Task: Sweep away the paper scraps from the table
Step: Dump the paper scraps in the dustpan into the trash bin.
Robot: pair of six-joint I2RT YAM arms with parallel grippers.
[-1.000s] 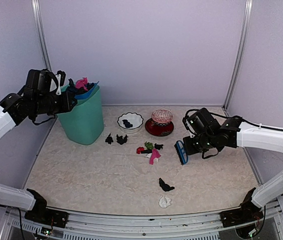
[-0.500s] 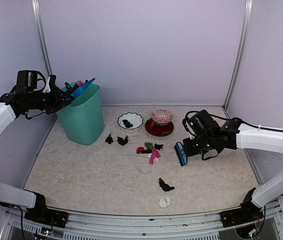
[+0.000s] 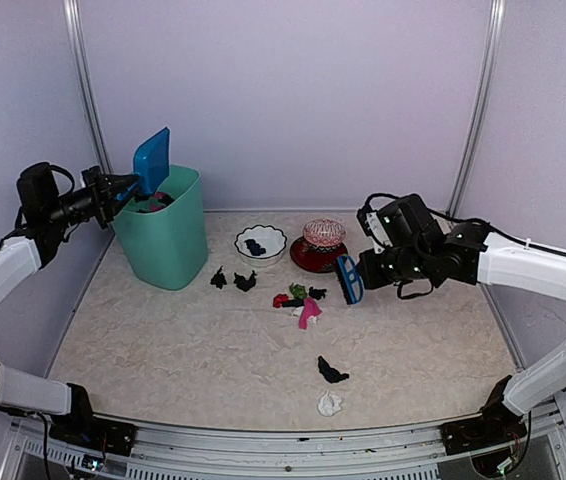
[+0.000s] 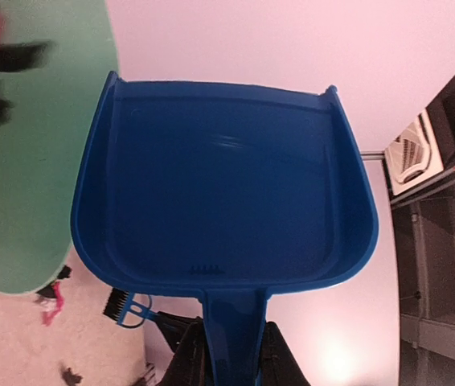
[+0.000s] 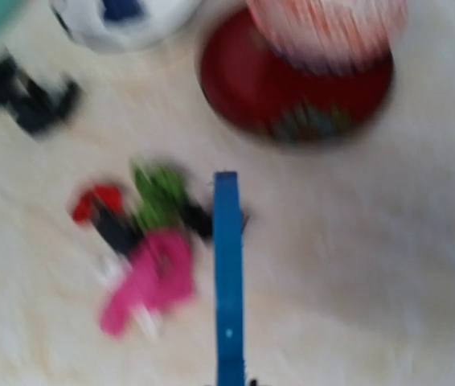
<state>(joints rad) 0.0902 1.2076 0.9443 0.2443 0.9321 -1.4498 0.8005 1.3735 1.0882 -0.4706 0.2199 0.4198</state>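
Table (image 3: 163, 340): lying beige and marbled between pale walls, still carrying paper scraps (image 3: 300, 300).
Left gripper (image 3: 113, 190): clamping narrowly on the dustpan handle, having drawn back leftward within the last second.
Dustpan (image 3: 151, 160): standing now almost upright over the bin rim and showing an empty tray in the left wrist view; a second ago tipping pink and black wads.
Green bin (image 3: 168, 240): holding that load now, so probably finishing one batch.
Black pair (image 3: 233, 279): lying to the right of the bin.
Mixed cluster (image 5: 151, 241): waiting at mid table, pink, red and green.
Front pair (image 3: 331, 385): resting nearer the rail, one black, one white.
Brush (image 3: 348, 279): hanging just right of the cluster, having shifted toward it.
Right gripper (image 3: 363, 272): squeezing tight on the brush handle.
Meaning: seemingly preparing a next sweep, yet needing the dustpan down first.
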